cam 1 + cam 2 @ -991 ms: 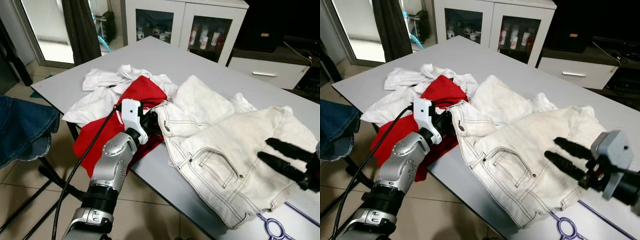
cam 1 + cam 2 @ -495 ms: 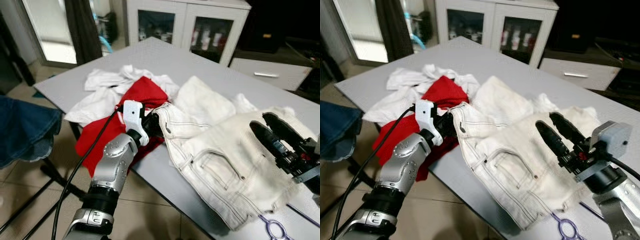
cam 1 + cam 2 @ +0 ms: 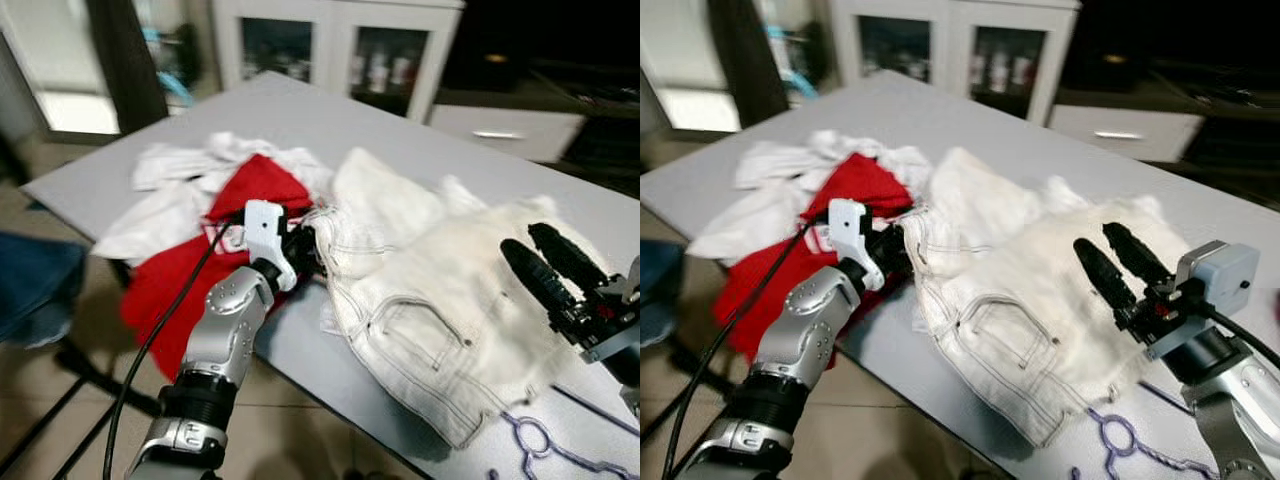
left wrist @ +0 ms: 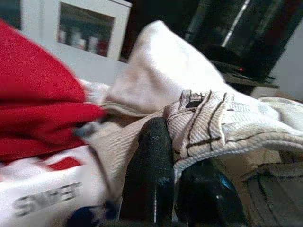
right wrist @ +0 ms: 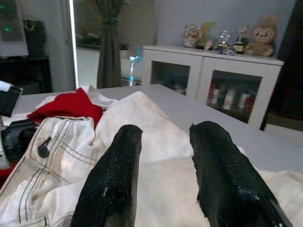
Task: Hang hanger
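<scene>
A lavender wire hanger point(image 3: 545, 447) lies on the grey table point(image 3: 330, 115) at its near right edge. White jeans point(image 3: 440, 290) are spread across the table beside it. My left gripper point(image 3: 312, 250) is shut on the jeans' waistband; in the left wrist view the stitched waistband point(image 4: 208, 118) sits between the black fingers point(image 4: 151, 165). My right gripper point(image 3: 525, 242) hovers open just above the jeans' right side, a little beyond the hanger. Its fingers point(image 5: 118, 175) stand apart with nothing between them.
A red garment point(image 3: 250, 185) and white shirts point(image 3: 165, 195) are piled on the table's left part, the red one hanging over the edge. A white glass-door cabinet point(image 3: 330, 50) stands behind. Blue cloth point(image 3: 35, 290) and black chair legs are at the left.
My right gripper has turned and still points over the jeans. The camera has shifted, showing more of the hanger. My left gripper keeps its hold.
</scene>
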